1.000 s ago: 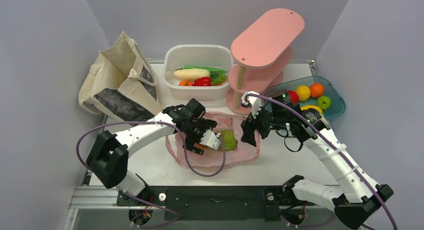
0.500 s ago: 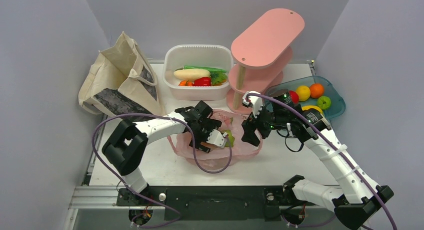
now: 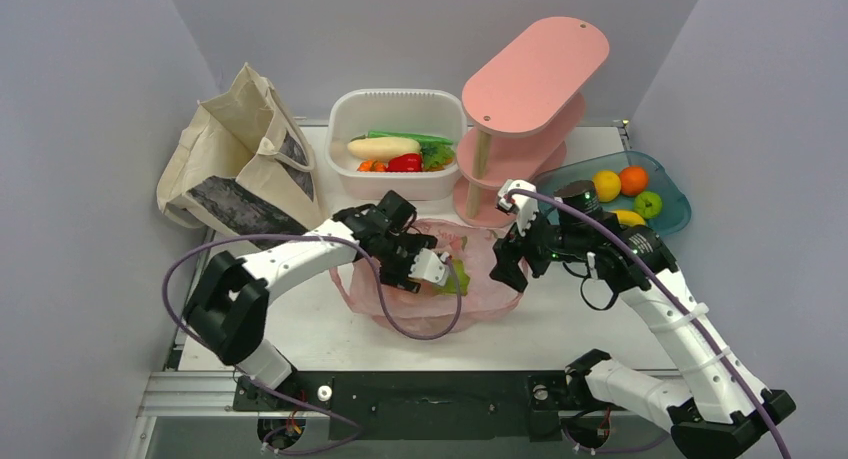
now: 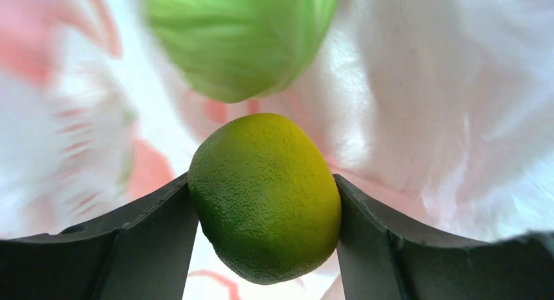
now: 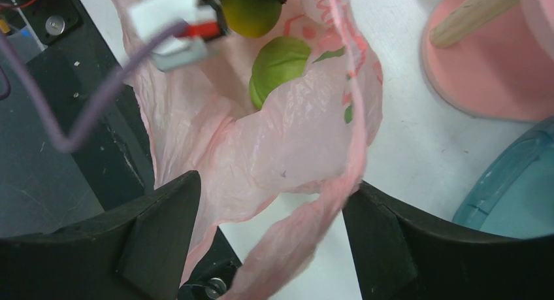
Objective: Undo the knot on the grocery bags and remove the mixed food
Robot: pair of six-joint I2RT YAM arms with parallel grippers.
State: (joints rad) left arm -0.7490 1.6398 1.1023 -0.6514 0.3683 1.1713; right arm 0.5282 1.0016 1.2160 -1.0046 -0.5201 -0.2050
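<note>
White arm links (image 3: 295,262), black joints (image 3: 222,314), purple cables (image 5: 60,143), white cable ties.

Pink tiered shelf (image 3: 535,74), white tub (image 3: 400,187), teal fruit tray (image 3: 673,217), lime (image 4: 264,195)

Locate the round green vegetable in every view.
Top external: round green vegetable at centre, inside the pink bag.
Left wrist: top centre, just above the yellow-green fruit.
Right wrist: upper middle.
Shared landmark: the pink bag around it.
</note>
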